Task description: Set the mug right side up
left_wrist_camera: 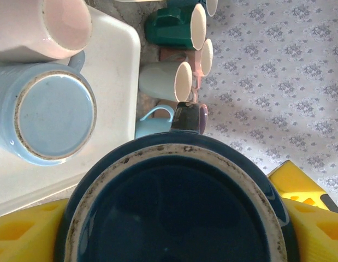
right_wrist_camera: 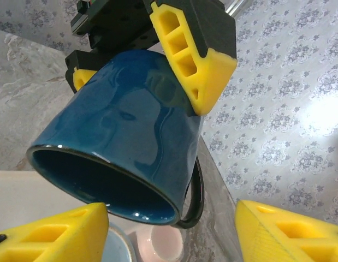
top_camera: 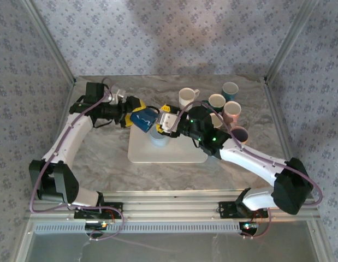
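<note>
The left claw (top_camera: 135, 113) is clenched on the base end of the dark blue glazed ceramic mug (right_wrist_camera: 130, 136), holding it tilted in the air over the flat white tray (top_camera: 179, 155). The mug's mouth faces the right claw (right_wrist_camera: 171, 218). That claw's yellow fingers (right_wrist_camera: 54, 232) are spread wide just below the rim, seemingly not touching it.

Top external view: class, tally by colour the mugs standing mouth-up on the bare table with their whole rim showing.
White mug: 1
Dark green mug: 1
Teal mug: 1
Pink mug: 1
Purple mug: 1
Total: 5
</note>
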